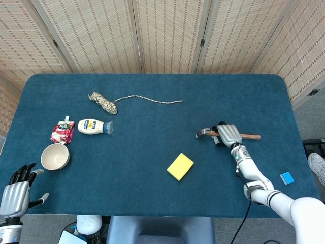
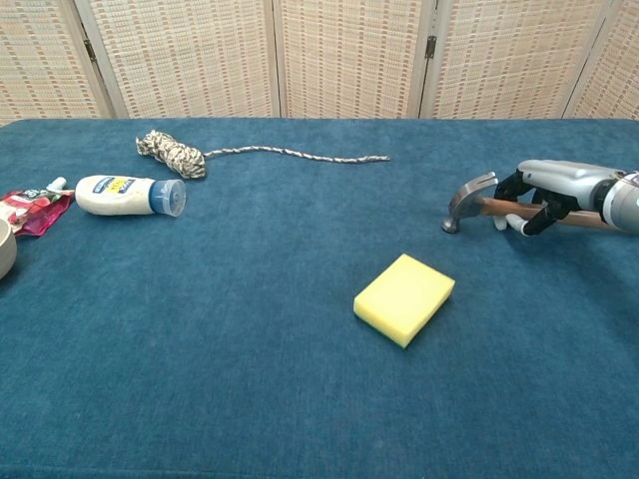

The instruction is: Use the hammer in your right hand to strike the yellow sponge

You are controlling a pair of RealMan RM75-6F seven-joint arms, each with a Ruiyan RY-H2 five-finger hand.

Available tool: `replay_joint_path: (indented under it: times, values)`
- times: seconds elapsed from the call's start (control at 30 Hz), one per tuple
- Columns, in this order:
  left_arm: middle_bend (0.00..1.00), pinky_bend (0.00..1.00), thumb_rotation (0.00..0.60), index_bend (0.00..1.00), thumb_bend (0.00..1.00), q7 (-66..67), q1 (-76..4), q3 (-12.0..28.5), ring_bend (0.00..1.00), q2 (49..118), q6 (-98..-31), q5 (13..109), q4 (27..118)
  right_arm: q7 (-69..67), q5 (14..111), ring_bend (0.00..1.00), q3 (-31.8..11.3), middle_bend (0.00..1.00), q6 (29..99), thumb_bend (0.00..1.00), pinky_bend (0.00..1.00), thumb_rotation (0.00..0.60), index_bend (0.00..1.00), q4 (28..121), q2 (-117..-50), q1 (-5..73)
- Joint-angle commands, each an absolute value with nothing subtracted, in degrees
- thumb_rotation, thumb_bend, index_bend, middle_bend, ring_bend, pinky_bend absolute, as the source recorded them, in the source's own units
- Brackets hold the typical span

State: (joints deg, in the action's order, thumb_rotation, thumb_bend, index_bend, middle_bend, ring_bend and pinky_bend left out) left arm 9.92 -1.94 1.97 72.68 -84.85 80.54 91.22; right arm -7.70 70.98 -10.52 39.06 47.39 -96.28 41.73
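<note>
left hand [image 1: 15, 195] idle at near edge, fingers spread, empty | sponge [image 2: 404, 298]: yellow flat block, mid-table, just nearer than hammer [image 2: 477, 204] | right hand [image 2: 559, 190] wraps handle, head rests on table | advice: lift clear, swing head down onto sponge's centre, keep grip firm

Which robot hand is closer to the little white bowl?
Left. The left hand sits at the table's near edge just below the bowl; the right hand, gripping the hammer, is far across the table.
</note>
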Motion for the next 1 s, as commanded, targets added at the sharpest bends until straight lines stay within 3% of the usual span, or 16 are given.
replay_joint_path:
  times: [0.03,0.4,0.67,0.77,1.0]
  values:
    - [0.14,0.17,0.600,0.29,0.21,9.86,-1.93,1.96,0.11,72.67,-84.84,80.55,91.16,-7.63,71.02,0.24,-10.47,0.49,39.49,0.65,0.29,0.600,0.50,47.58,-96.25,41.50]
    - [0.14,0.17,0.600,0.29,0.21,9.79,-1.92,2.04,0.11,72.55,-84.78,80.44,91.23,-9.76,72.83,0.42,-9.79,0.63,42.54,0.84,0.32,0.600,0.66,48.44,-95.23,40.00]
    - [0.14,0.17,0.600,0.29,0.21,10.18,-1.89,1.92,0.11,72.51,-84.81,80.57,91.72,-13.15,74.98,0.54,-8.95,0.67,43.88,0.99,0.54,0.600,0.71,51.83,-91.92,39.03]
    - [0.14,0.17,0.600,0.29,0.21,10.33,-1.81,1.95,0.11,72.23,-85.07,80.65,92.10,-14.38,76.09,0.58,-8.44,0.68,44.26,1.00,0.64,0.600,0.72,53.81,-90.20,38.78]
    - [0.14,0.17,0.600,0.29,0.21,10.99,-1.33,1.75,0.11,71.31,-85.91,80.99,93.24,-16.34,78.79,0.64,-6.98,0.73,45.90,1.00,0.72,0.600,0.78,59.31,-86.09,38.03]
